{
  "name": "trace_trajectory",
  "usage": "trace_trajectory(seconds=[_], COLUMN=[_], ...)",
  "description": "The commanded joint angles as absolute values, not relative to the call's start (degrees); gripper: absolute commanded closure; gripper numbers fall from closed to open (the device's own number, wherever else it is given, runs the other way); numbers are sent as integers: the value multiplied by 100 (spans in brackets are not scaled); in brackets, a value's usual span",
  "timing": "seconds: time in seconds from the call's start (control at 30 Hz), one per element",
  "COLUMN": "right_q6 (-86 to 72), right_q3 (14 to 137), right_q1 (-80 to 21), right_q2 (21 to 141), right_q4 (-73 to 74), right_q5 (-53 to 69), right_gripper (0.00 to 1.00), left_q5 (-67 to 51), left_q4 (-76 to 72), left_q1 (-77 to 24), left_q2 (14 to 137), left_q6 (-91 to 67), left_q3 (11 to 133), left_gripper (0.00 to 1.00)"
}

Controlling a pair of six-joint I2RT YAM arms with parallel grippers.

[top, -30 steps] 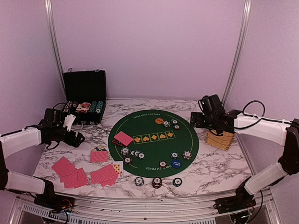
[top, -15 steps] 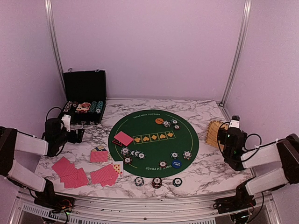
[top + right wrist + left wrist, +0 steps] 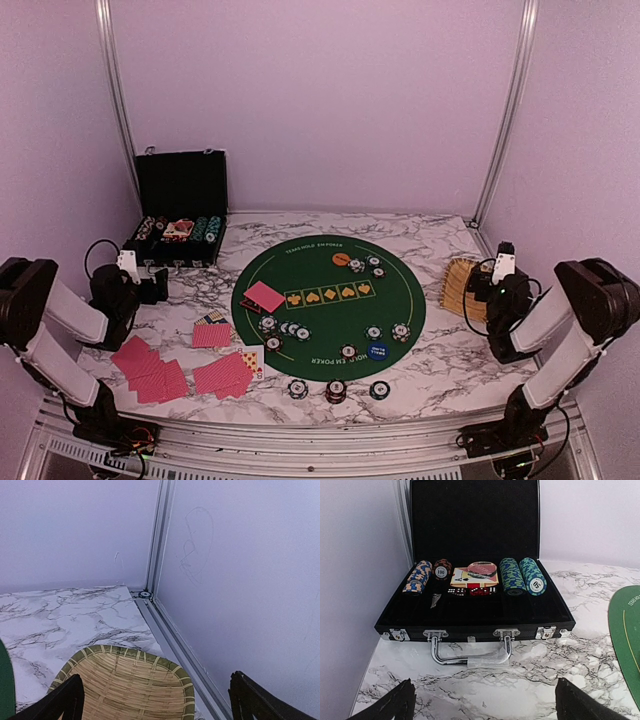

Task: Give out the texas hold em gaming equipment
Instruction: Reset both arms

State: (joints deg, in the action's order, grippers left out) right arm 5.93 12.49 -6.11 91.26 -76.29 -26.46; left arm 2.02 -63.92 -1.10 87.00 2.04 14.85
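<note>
Red-backed playing cards (image 3: 150,370): spread flat on the worktop (image 3: 440,375), at 8 o'clock off the green mat (image 3: 330,300). Judged light, thin and bendy. They are best taken by a free edge, since the flat faces offer no purchase.

Poker chips (image 3: 335,390): three small stacks at the mat's 6 o'clock, others scattered on the felt. Judged rigid and slick, to be pinched across the rim.

Blue button (image 3: 377,351): at 5 o'clock on the mat, handled likewise.

Left pincer (image 3: 487,705): fingers wide apart, nothing held, faced toward the chip case (image 3: 475,615).

Right pincer (image 3: 157,700): wide apart, nothing held, above the woven tray (image 3: 125,680).

"100" chip (image 3: 440,571), "50" chip (image 3: 537,584)
</note>
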Motion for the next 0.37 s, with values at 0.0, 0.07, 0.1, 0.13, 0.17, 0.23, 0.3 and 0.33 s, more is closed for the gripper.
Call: trace_trajectory(seconds=[0.0, 0.07, 0.1, 0.13, 0.17, 0.23, 0.3, 0.33], right_q6=[448, 442, 512, 466, 403, 486, 443, 432], right_q3=[1274, 1236, 1234, 1250, 1281, 1232, 1277, 1309], right_q1=[-515, -516, -526, -533, -536, -541, -551, -528], right_q2=[9231, 9156, 9279, 9233, 9129, 9267, 9208, 9211], right_q4=[-8117, -8031, -8337, -8177, -7938, -8303, -8058, -8011], right_q5=[-2101, -2108, -2143, -2167, -2174, -2183, -2210, -2166], right_gripper=[1, 1, 1, 1, 1, 1, 1, 1], left_q5=[392, 407, 413, 418, 438, 463, 466, 472], left_q4=[-7053, -7073, -7075, -7075, -7075, -7075, -7076, -7075], left_q1=[-96, -95, -89, -88, -93, -92, -93, -89], left_q2=[8765, 8756, 8752, 8757, 8755, 8761, 8756, 8755], left_q6=[47, 44, 45, 45, 46, 44, 49, 44], left_q3=[1494, 1471, 1468, 1474, 1470, 1476, 1477, 1477], left_gripper=[1, 1, 1, 1, 1, 1, 1, 1])
